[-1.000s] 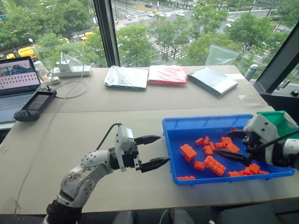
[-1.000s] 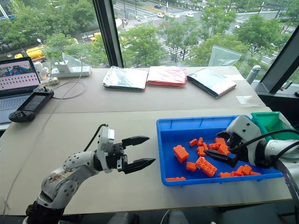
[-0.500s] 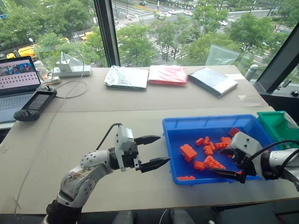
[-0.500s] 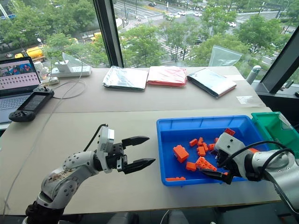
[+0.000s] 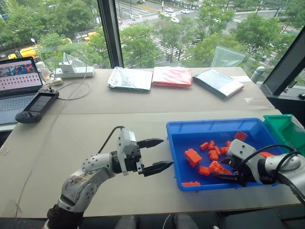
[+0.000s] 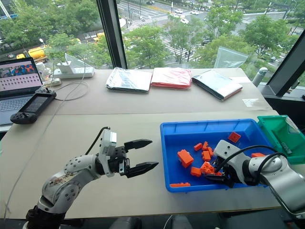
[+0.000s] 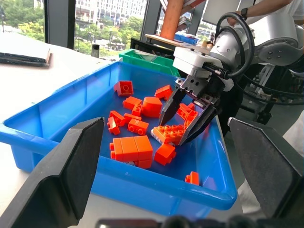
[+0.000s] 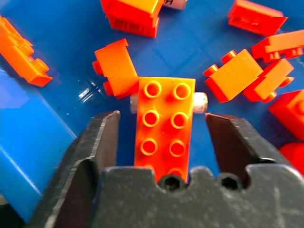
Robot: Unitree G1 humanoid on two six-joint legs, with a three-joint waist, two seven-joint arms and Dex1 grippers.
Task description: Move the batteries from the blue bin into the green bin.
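Observation:
The blue bin (image 5: 190, 131) sits at the table's right front and holds several orange bricks. My right gripper (image 5: 228, 175) reaches down into its front right part. Its fingers (image 8: 102, 142) stand apart on either side of an orange eight-stud brick (image 8: 164, 123), with a gap on each side. A whitish battery (image 8: 201, 101) lies crosswise under that brick's far end, only its tips showing. The green bin (image 5: 286, 129) stands just right of the blue bin. My left gripper (image 5: 159, 153) hovers open and empty left of the blue bin.
A laptop (image 5: 16, 83), a black controller (image 5: 35, 105) and a white power strip (image 5: 71, 71) with cables lie at the back left. Three flat bags (image 5: 171, 76) sit along the window. A person's arm (image 7: 266, 7) is beyond the bins.
My right gripper has come down from above the blue bin's right side and moved left onto the bricks near its front wall. The left arm has stayed still.

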